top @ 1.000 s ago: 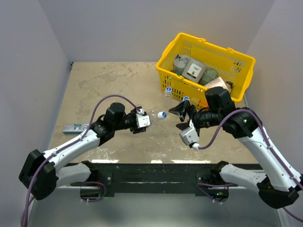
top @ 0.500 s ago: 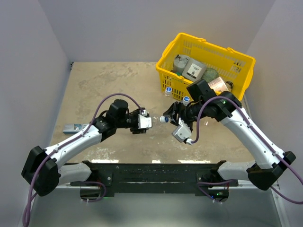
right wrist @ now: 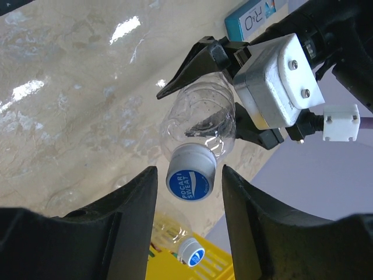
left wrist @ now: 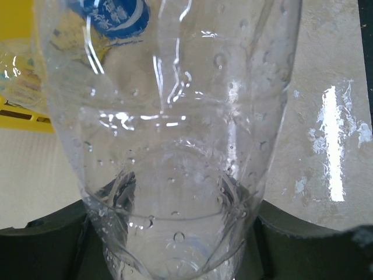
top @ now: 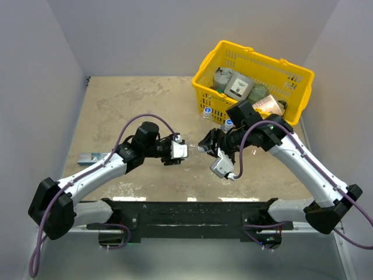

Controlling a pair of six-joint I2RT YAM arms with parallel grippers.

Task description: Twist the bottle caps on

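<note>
My left gripper (top: 179, 149) is shut on the base of a clear unlabelled bottle (top: 190, 149) and holds it sideways above the table, neck towards the right arm. The bottle fills the left wrist view (left wrist: 175, 146). A cap with a blue top and pale sides (right wrist: 189, 175) sits on the bottle's neck (right wrist: 201, 125). My right gripper (right wrist: 187, 175) is open, one finger on each side of the cap, not touching it. Two more capped bottles (top: 207, 111) (top: 229, 124) stand in front of the basket; one also shows in the right wrist view (right wrist: 191, 252).
A yellow basket (top: 291, 67) with grey cans and jars stands at the back right. A flat blue-and-white packet (top: 93, 157) lies at the left near the left arm, and shows in the right wrist view (right wrist: 252, 16).
My right arm has swung left to the bottle's neck, and its open fingers now straddle the cap. My left gripper has held the bottle almost still.
</note>
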